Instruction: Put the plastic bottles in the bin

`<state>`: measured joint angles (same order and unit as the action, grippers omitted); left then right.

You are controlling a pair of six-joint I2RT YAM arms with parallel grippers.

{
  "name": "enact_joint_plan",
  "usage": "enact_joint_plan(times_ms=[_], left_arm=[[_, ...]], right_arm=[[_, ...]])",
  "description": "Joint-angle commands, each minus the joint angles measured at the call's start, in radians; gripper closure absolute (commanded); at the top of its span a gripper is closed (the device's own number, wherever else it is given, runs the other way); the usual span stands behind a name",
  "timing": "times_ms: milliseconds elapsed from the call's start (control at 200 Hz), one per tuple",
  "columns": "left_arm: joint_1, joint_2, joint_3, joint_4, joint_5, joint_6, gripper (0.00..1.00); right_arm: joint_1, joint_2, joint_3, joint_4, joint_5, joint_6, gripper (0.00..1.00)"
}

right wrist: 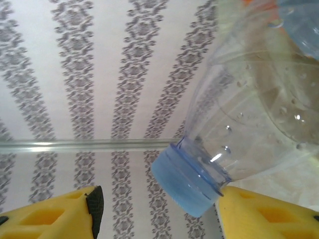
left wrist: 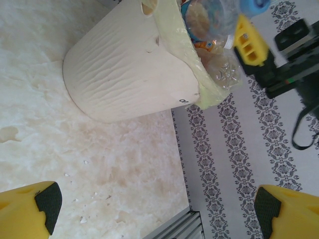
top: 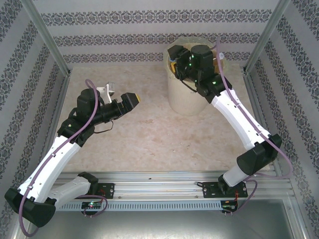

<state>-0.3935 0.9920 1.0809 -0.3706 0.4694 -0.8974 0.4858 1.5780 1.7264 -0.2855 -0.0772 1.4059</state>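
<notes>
Patterned wallpaper behind, beige counter (top: 144,134) below. Bin (top: 187,97) stands at far side w/ bottles (left wrist: 209,20) piled inside its bag. R gripper (right wrist: 157,211) sits over bin mouth, fingers parted; clear blue-capped bottle (right wrist: 249,114) lies btw them, cap touching one finger only. L gripper (left wrist: 158,206) is spread wide, empty, above counter.

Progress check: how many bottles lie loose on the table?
0. Visible bottles sit in the bin; a blue-capped one is at the right gripper above it; arms may hide others.
</notes>
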Motion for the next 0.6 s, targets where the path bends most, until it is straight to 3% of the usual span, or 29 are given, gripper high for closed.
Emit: enact_joint_plan(times_ms=[0, 310, 595], left_arm=[[-0.008, -0.007, -0.005, 0.020, 0.006, 0.000, 0.00], [-0.008, 0.000, -0.011, 0.020, 0.008, 0.003, 0.00], [-0.008, 0.002, -0.015, 0.006, 0.003, 0.015, 0.00]], right_arm=[[-0.015, -0.002, 0.079, -0.022, -0.078, -0.073, 0.36], [-0.056, -0.062, -0.037, -0.015, -0.080, -0.075, 0.35], [-0.092, -0.082, -0.023, -0.116, -0.090, -0.163, 0.34]])
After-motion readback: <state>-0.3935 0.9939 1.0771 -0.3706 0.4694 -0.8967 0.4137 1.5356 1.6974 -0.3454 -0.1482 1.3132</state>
